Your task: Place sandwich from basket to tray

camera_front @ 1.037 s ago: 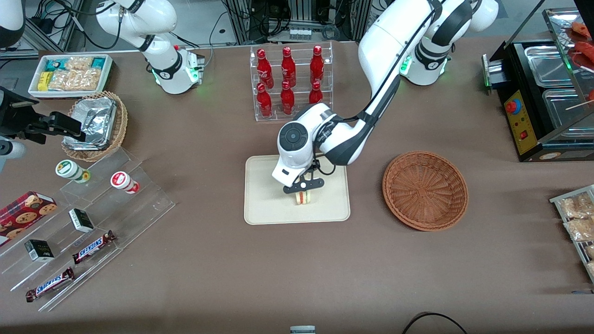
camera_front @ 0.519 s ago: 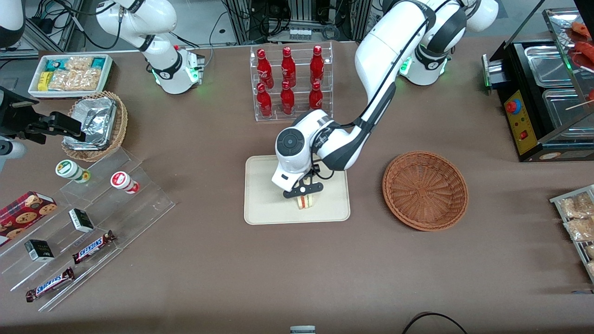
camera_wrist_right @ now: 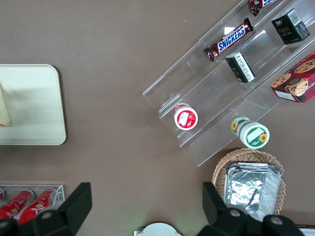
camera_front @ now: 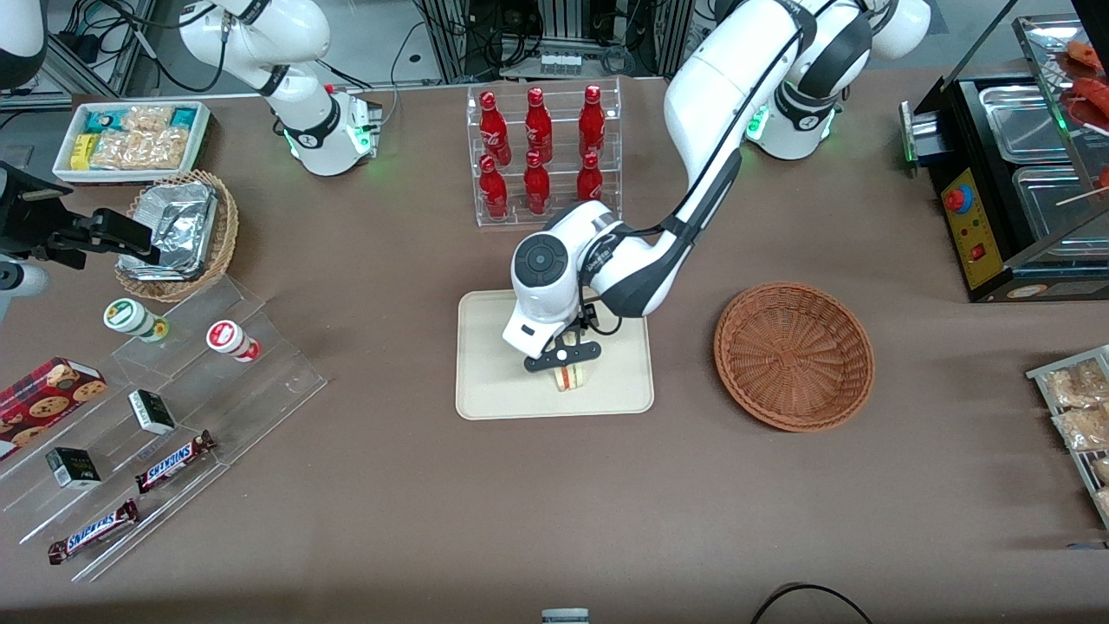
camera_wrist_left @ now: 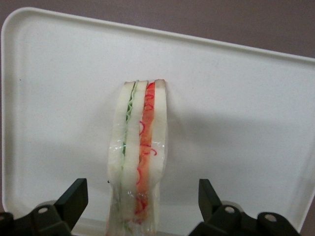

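The sandwich [camera_front: 570, 378] stands on its edge on the cream tray [camera_front: 494, 381], near the middle of the tray. It is a white wedge with red and green filling [camera_wrist_left: 140, 152] in clear wrap. My left gripper [camera_front: 565, 362] hangs just above it and is open. Its black fingers [camera_wrist_left: 74, 196] stand wide on either side of the sandwich, with a clear gap on both sides. The tray's surface [camera_wrist_left: 59, 98] around the sandwich is bare. The reddish-brown basket [camera_front: 793, 355] lies beside the tray toward the working arm's end, with nothing in it.
A clear rack of red bottles [camera_front: 539, 156] stands farther from the camera than the tray. A stepped acrylic shelf with snacks [camera_front: 173, 390] and a tan basket of foil containers [camera_front: 178, 234] lie toward the parked arm's end. A black food warmer [camera_front: 1022, 173] stands at the working arm's end.
The wrist has turned a little and shifted slightly toward the parked arm's end. The sandwich stays on the tray and shows more from under the gripper.
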